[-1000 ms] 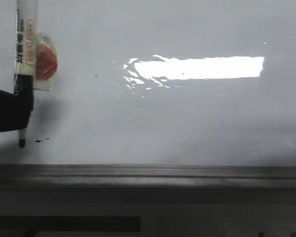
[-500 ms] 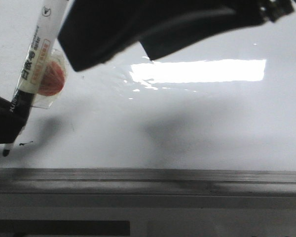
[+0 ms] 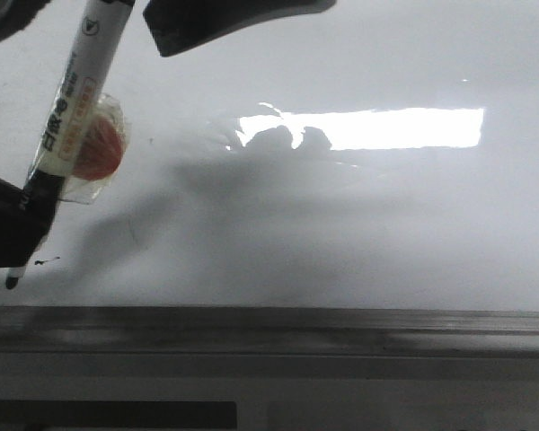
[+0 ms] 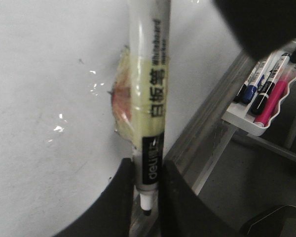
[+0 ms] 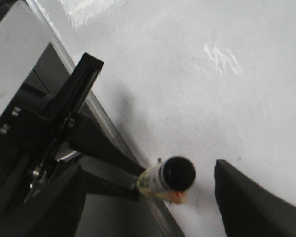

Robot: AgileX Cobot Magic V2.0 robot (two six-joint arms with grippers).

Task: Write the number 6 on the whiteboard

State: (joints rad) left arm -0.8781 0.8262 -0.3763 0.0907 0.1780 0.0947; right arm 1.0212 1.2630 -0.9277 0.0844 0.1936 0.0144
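The whiteboard fills the front view, with a grey metal ledge along its lower edge. No number 6 shows on it, only a tiny black smudge. My left gripper is shut on the lower barrel of a white marker, which is tilted with its tip just above the ledge. The left wrist view shows both fingers pressed on the marker. My right gripper is open, one finger on each side of the marker's upper end. The right wrist view shows the marker's black end cap between its spread fingers.
A red-orange blob in clear tape is stuck to the marker's barrel. A white tray of several spare markers sits beyond the ledge in the left wrist view. A bright light reflection lies on the board.
My right gripper has come in from the right and now straddles the marker's upper end. The marker has tilted, with its tip shifted left and down.
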